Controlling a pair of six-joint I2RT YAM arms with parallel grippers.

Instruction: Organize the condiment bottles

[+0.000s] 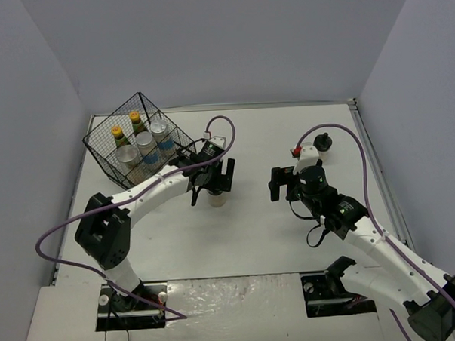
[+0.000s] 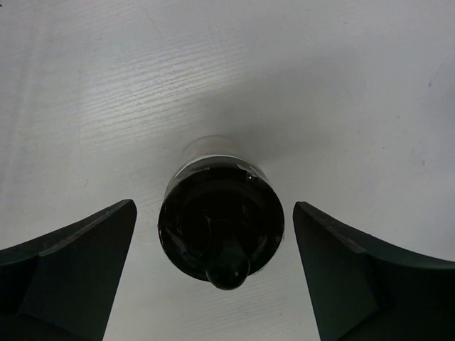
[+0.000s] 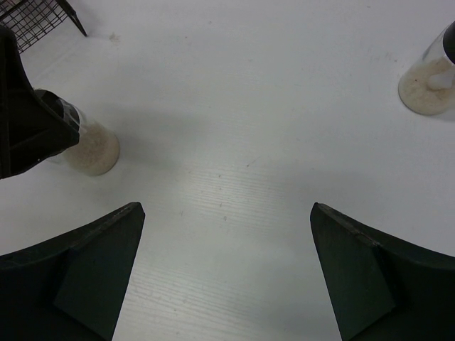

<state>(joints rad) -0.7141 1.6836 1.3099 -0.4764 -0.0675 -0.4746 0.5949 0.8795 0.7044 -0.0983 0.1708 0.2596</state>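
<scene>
The pale shaker stands on the table near the black wire basket, off the basket side that faces the right arm and slightly toward the arm bases. It is upright, so its long axis is vertical. The left gripper is positioned around it. In the left wrist view the black cap is seen end-on, roughly centred between the two fingers, with a gap on each side. The jaws are apart and no contact is made.

The left arm is judged much the nearer. Only closure on the shaker appears to be required.

The right gripper is held farther from the basket, jaws apart, with nothing between them. A second shaker stands well apart from the basket, beside the right arm.

The shaker body is clear and holds pale beige granules; the cap is glossy with a rounded knob. Inside the basket, two yellow-capped sauce bottles and three blue-labelled jars are upright.
</scene>
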